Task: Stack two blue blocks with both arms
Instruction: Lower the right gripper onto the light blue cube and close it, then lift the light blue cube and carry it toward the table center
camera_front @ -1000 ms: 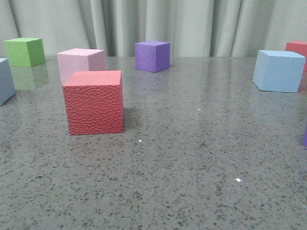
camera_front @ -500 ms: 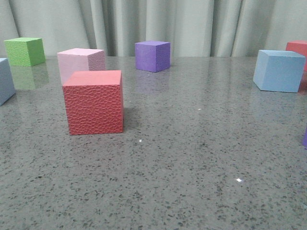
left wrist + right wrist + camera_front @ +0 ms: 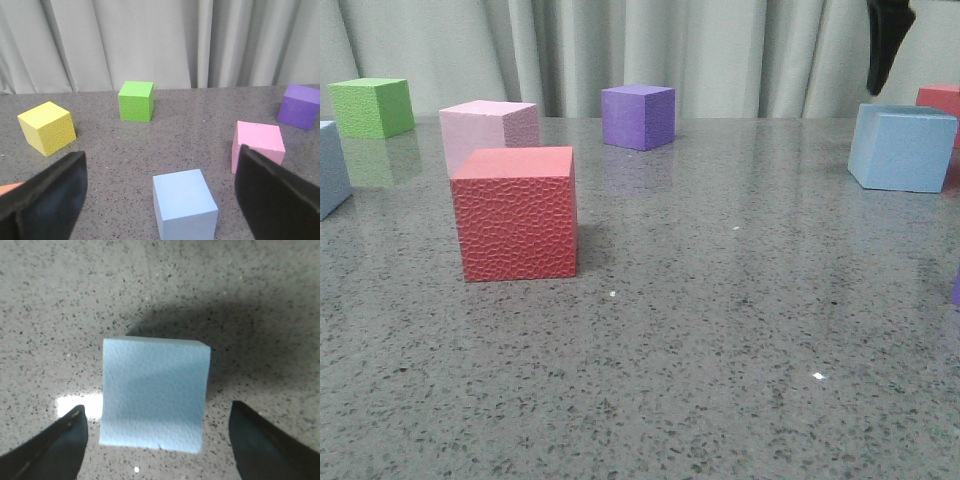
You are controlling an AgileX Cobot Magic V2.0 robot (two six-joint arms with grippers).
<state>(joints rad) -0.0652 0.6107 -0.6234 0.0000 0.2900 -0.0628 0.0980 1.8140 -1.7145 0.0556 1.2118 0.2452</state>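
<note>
One pale blue block [image 3: 903, 148] sits on the table at the far right. In the right wrist view it [image 3: 155, 392] lies between the two black fingers. My right gripper [image 3: 157, 406] is open above it and holds nothing; one of its fingers [image 3: 884, 45] shows above the block in the front view. The other blue block [image 3: 328, 168] sits at the left edge. In the left wrist view it [image 3: 184, 204] lies between the wide-apart fingers of my left gripper [image 3: 161, 154], which is open and empty.
A red pebble-textured cube [image 3: 516, 212] stands front left, with a pink cube [image 3: 488, 128] behind it. A green cube [image 3: 372, 106], a purple cube [image 3: 638, 116] and a red cube [image 3: 942, 100] stand near the curtain. A yellow cube [image 3: 47, 127] lies left of the green one.
A finger of my right gripper has come into the front view at the top right, above the right blue block. No cube has moved.
</note>
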